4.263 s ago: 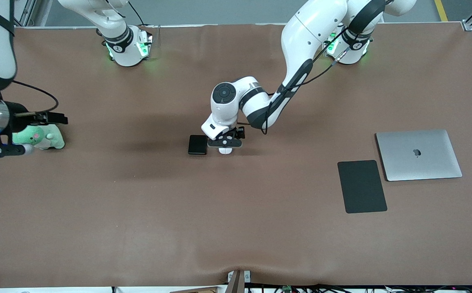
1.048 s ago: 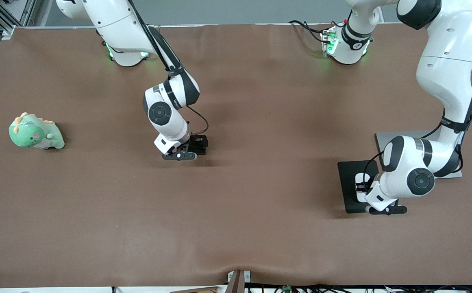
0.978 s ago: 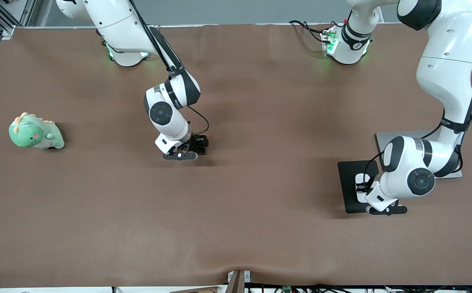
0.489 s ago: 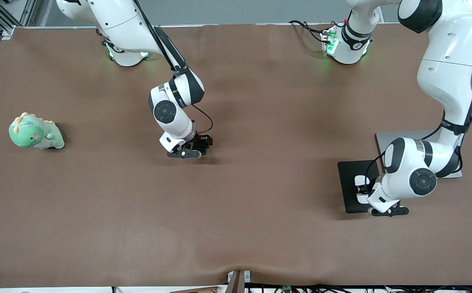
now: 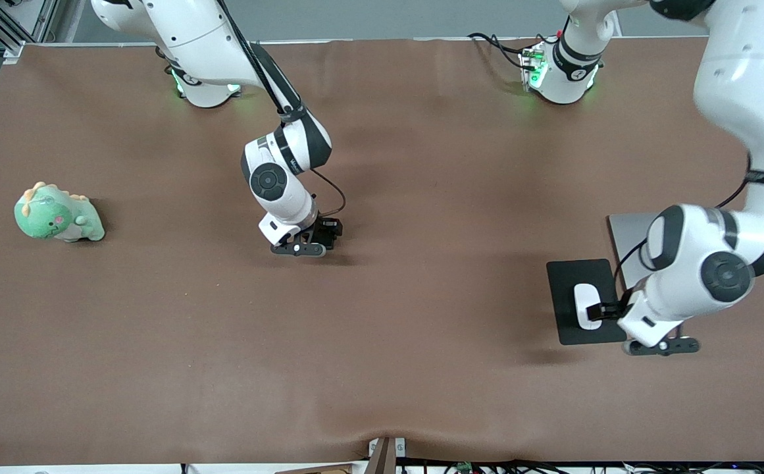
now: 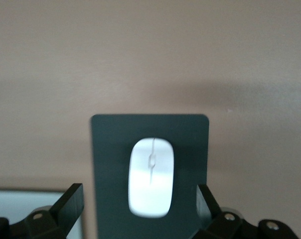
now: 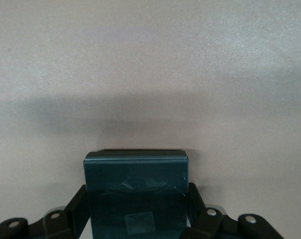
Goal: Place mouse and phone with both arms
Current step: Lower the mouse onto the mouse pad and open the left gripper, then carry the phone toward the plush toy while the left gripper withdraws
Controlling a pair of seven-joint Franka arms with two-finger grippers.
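- Front view: the mouse (image 5: 586,305) lies flat on the black mouse pad (image 5: 569,276), toward the left arm's end of the table, with pad showing around it on every side.
- The left gripper (image 5: 612,311) is over the pad's edge on the laptop's side, just beside the mouse and clear of it. In the left wrist view its fingers (image 6: 70,204) stand wide apart, holding nothing, with the mouse (image 6: 151,177) on the pad (image 6: 108,164) between them and lower down.
- The silver laptop (image 5: 626,232) sits just beside the pad, closer to the left arm's base, and is mostly covered by the left arm.
- The right gripper (image 5: 321,237) is low at the middle of the table. In the right wrist view its fingers (image 7: 78,209) press on the two long edges of the phone (image 7: 136,191), a glossy dark slab lying close to the brown table cover (image 7: 150,74). In the front view the phone is barely visible under the gripper.
- A green plush dinosaur (image 5: 56,216) rests near the right arm's end of the table, well apart from both grippers.
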